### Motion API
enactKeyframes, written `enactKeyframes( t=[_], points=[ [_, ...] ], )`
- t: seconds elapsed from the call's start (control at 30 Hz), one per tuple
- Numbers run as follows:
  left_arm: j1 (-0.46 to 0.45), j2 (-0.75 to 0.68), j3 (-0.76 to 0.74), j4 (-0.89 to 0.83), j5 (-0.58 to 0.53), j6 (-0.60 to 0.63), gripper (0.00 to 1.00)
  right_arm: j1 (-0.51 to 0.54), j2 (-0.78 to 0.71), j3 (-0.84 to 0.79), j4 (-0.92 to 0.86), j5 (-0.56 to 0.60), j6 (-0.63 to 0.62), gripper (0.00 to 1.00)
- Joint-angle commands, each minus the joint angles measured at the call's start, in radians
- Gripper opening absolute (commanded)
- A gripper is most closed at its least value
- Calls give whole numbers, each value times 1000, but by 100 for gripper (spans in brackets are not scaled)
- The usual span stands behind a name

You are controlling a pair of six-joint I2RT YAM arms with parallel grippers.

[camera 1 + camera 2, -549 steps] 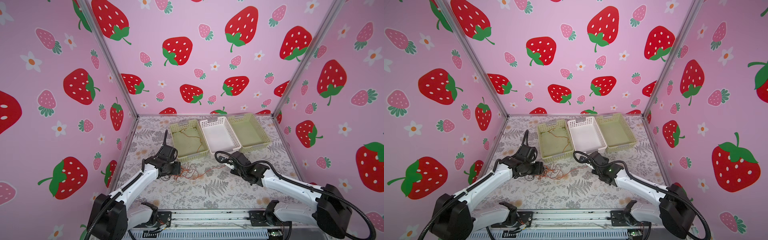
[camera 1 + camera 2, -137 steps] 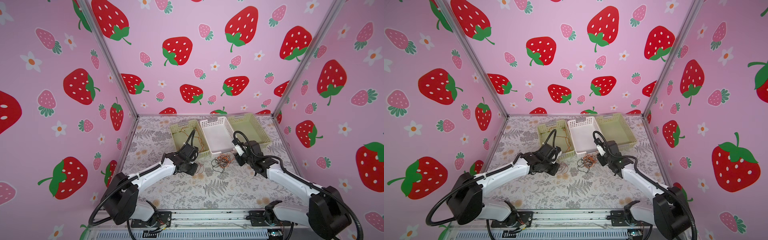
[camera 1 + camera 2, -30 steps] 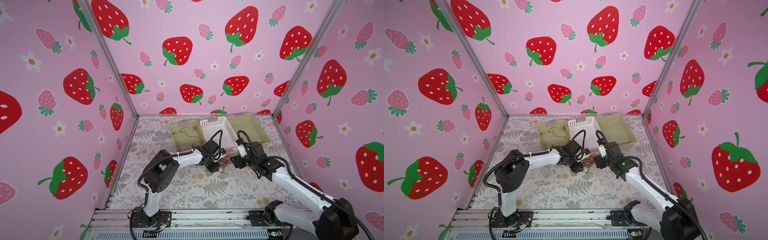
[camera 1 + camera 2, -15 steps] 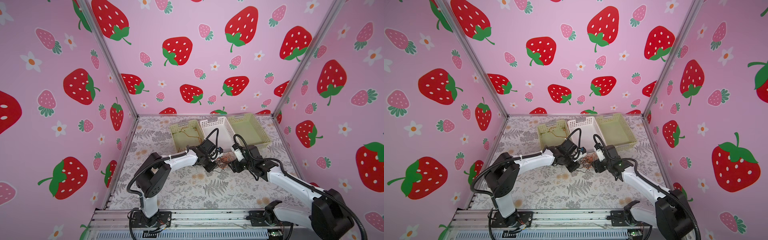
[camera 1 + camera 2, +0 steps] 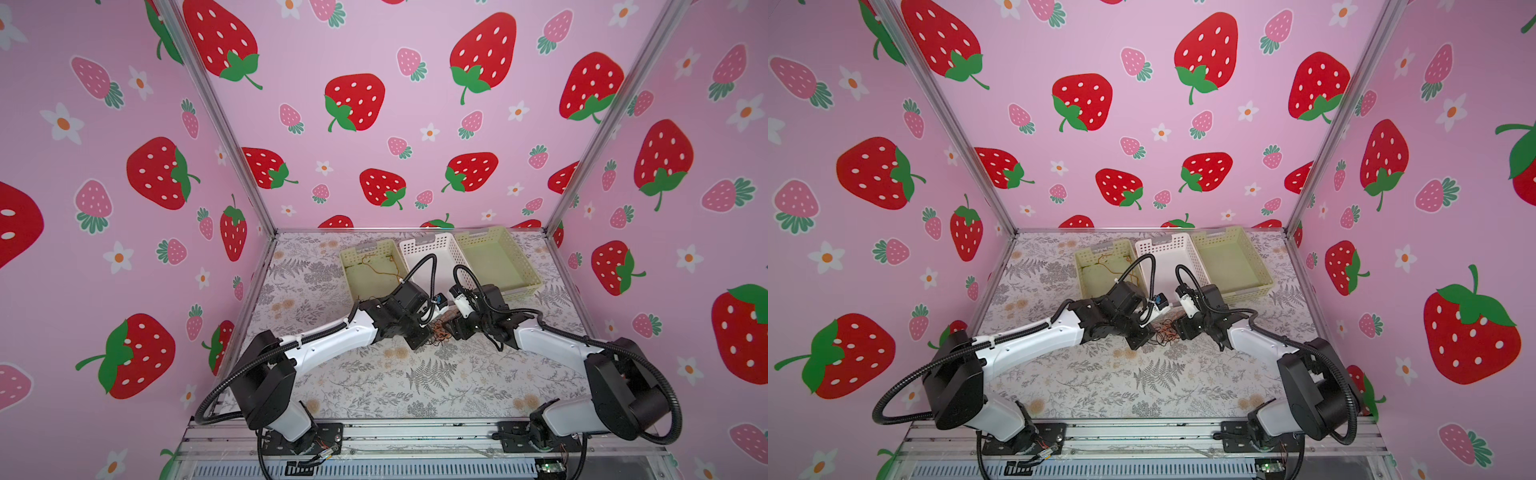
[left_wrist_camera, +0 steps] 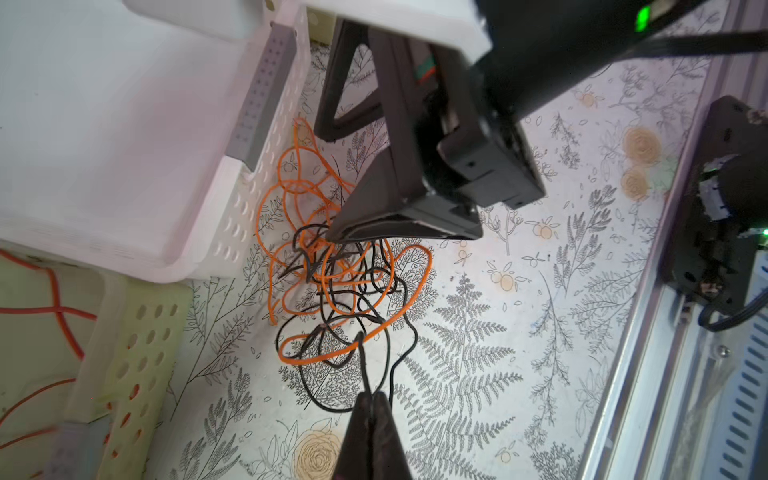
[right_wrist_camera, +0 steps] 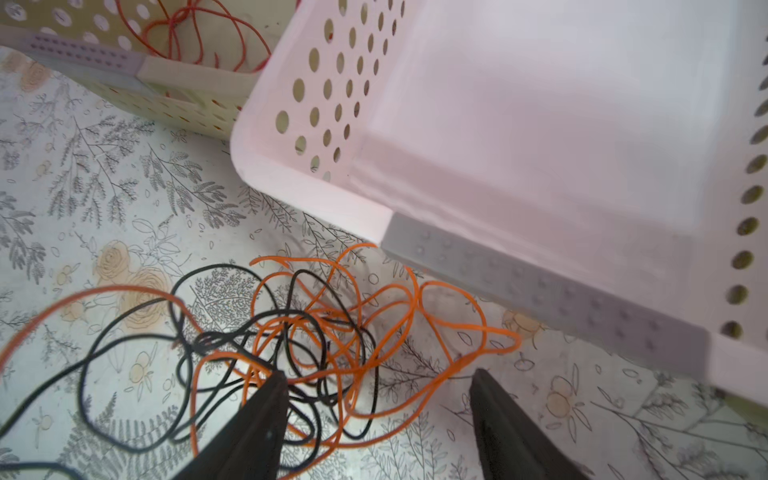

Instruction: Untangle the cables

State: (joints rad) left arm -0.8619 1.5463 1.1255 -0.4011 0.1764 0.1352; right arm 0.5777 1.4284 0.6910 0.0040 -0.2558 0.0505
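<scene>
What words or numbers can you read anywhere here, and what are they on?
None can be read.
The grey strip on the white basket bears only raised dots, no letters.
The walls show strawberries and flowers, no writing.
Any print on the robot arms is too small to tell.

Pink strawberry-print walls [image 5: 374, 104] on 3 sides, alu corner posts [image 5: 223, 124]. Tabletop [image 5: 415, 395] w/ grey fern & flower print. Alu rail [image 5: 415, 436] at front. Even light.

Left tool [image 6: 371, 397] closed, right tool [image 7: 378, 374] wide.
</scene>
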Motion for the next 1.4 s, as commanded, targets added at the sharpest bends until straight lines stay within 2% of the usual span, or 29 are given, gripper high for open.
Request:
enactKeyframes(
  t=[0.0,0.17,0.27,0.37,0.43,0.5,0.6,0.77,0.87,1.0,1.17,1.37],
  points=[
    [-8,-54,-11,-36,-34,43,0,-6,-39,20,28,-47,-13,71],
    [-17,-129,-59,8,-26,87,0,-6,-83,-17,50,-150,-17,70],
    [-18,-155,-55,0,-35,104,0,-6,-106,16,-35,-85,-11,66],
    [-19,-172,-40,-24,-74,115,0,-6,-215,12,-59,-71,-20,63],
    [-19,-181,-33,-34,-88,122,0,-4,-290,-4,-59,-126,-32,58],
    [-19,-182,-21,-46,-99,124,0,4,-351,-14,-66,-230,-42,52],
    [-18,-182,-9,-48,-110,115,0,61,-391,-33,-72,-274,-47,52],
    [-18,-199,-5,-43,-124,98,0,139,-337,-52,-106,-225,-48,52],
    [-19,-229,-13,-30,-133,85,0,160,-295,-60,-79,-236,-39,52],
    [-18,-255,-9,-31,-127,77,0,186,-238,-50,-22,-184,-12,52],
    [-19,-263,-20,-23,-119,63,0,188,-157,-5,-1,-213,5,47],
    [-20,-269,-27,-6,-143,59,0,195,-81,49,1,-349,-3,44]
  ],
)
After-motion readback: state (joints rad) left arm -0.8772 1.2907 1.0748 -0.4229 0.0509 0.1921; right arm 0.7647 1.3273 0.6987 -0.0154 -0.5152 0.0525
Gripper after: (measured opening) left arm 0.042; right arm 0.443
